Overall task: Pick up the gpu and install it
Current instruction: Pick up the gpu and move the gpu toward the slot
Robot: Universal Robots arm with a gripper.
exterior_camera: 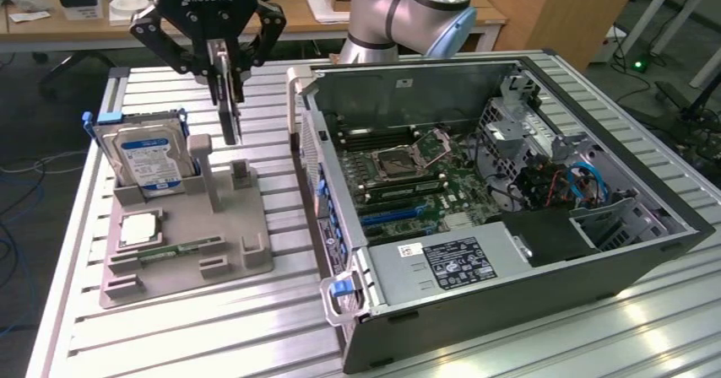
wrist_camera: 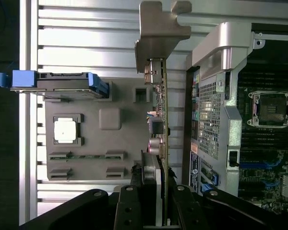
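My hand (wrist_camera: 156, 191) sits closest, clenched on the gpu (wrist_camera: 161, 120). The card hangs edge-on beneath it, bracket end out to the side, over the grey holder (exterior_camera: 225, 264) on the desk (exterior_camera: 169, 344). The pick-up looks done: the card seems clear of the holder, near the hard drive (exterior_camera: 150, 160). Installing is left. The open computer case (exterior_camera: 631, 251) stands just beside, its blue slots apparently bare. My wrist points straight down.

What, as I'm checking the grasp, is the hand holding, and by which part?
The thin dark rectangular expansion card with a silvery metal bracket, pinched by its upper edge in the hand.
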